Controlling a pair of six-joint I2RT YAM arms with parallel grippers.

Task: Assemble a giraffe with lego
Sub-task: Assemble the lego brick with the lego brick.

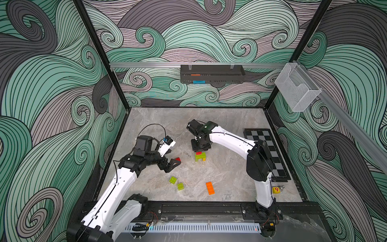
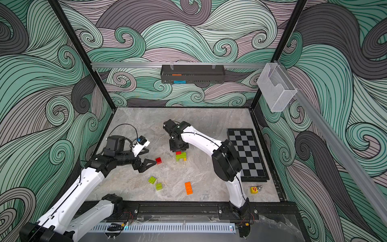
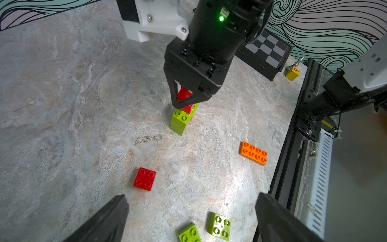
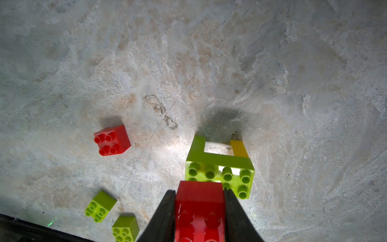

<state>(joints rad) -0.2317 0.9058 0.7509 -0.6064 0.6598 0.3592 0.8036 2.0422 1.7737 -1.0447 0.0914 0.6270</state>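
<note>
Right pincer [image 4: 199, 191] grips red brick [image 4: 199, 211] square over the lime-leg end of the body [image 4: 219, 160]; seating unclear. Next push looks straight down. Left pincer [image 3: 191, 196] wide, empty, farther off.

A robotics lab test cell; wave-printed walls [image 1: 41, 83] and black frame posts [image 1: 100, 54] box in a marble-look tabletop [image 1: 230, 178]; a left arm [image 1: 123, 182] and right arm [image 1: 228, 138] rise from a front rail [image 1: 199, 208]; a slotted cable duct [image 1: 199, 227] lies beneath.
</note>
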